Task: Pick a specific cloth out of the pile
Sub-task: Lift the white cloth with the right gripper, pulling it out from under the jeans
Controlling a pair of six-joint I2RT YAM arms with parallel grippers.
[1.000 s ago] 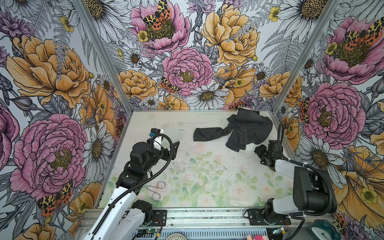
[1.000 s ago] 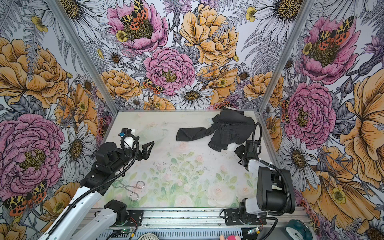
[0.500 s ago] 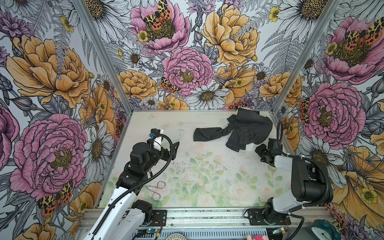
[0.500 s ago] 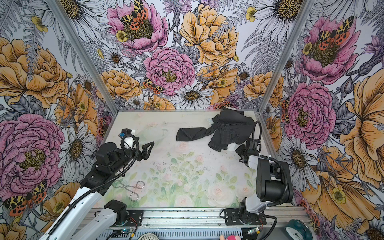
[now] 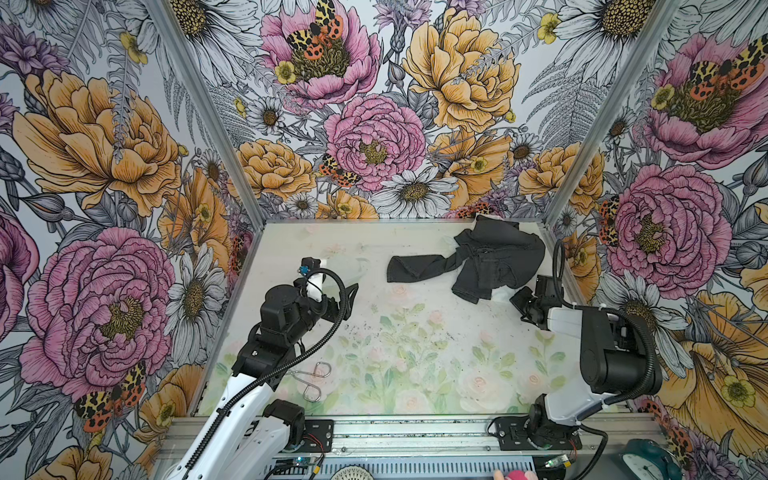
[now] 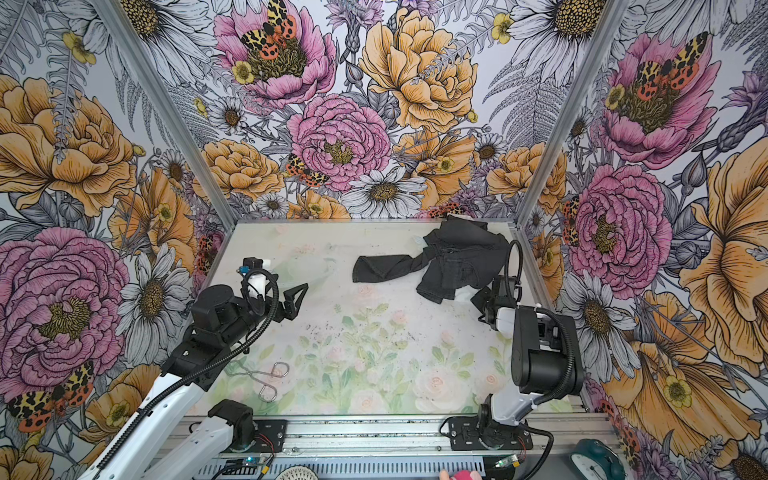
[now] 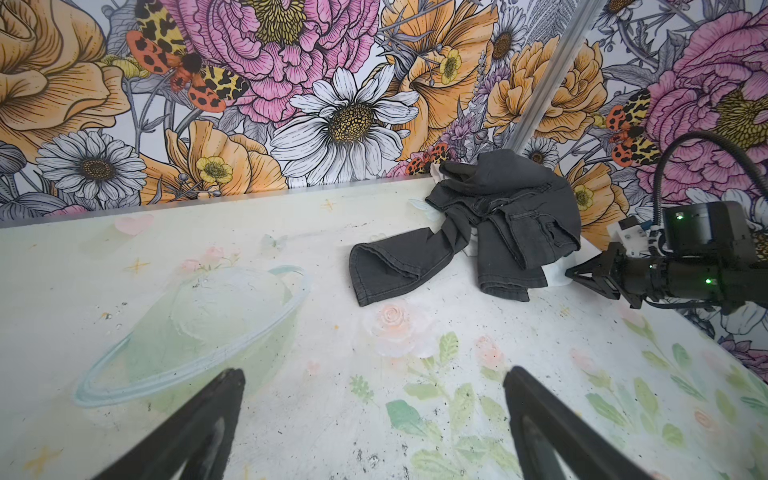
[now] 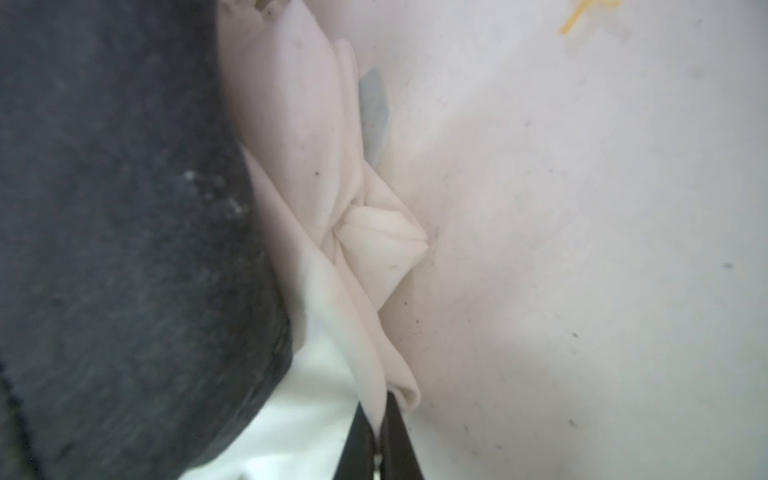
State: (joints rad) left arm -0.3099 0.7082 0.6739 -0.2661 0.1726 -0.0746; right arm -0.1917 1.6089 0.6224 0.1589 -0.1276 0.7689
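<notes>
Our right fingers (image 8: 367,436) are shut on a thin fold of the cloth (image 8: 316,166), low on the bench (image 5: 415,353), at the edge of the pile (image 5: 498,257) nearest to the right arm. Our left fingers (image 6: 297,300) stand wide and hold nothing, well apart from the pile.

We judge that the step in hand is to draw the cloth out. Most of it lies under the dark garments, so we should pull slowly and low, toward the free bench, and not lift sharply. The fold is held only near the tips and may slip. If the jeans start to follow, the left arm could press the pile down.

The right wrist view alone shows the grip: white fabric between the fingers and the dark fabric beside them, not caught. In both top views the grip is hidden; we see only a small white patch at the pile's edge, and in a top view a second white corner (image 5: 494,217) at the far wall. The left wrist view shows that the right fingers are low over the bench, at a slant.
</notes>
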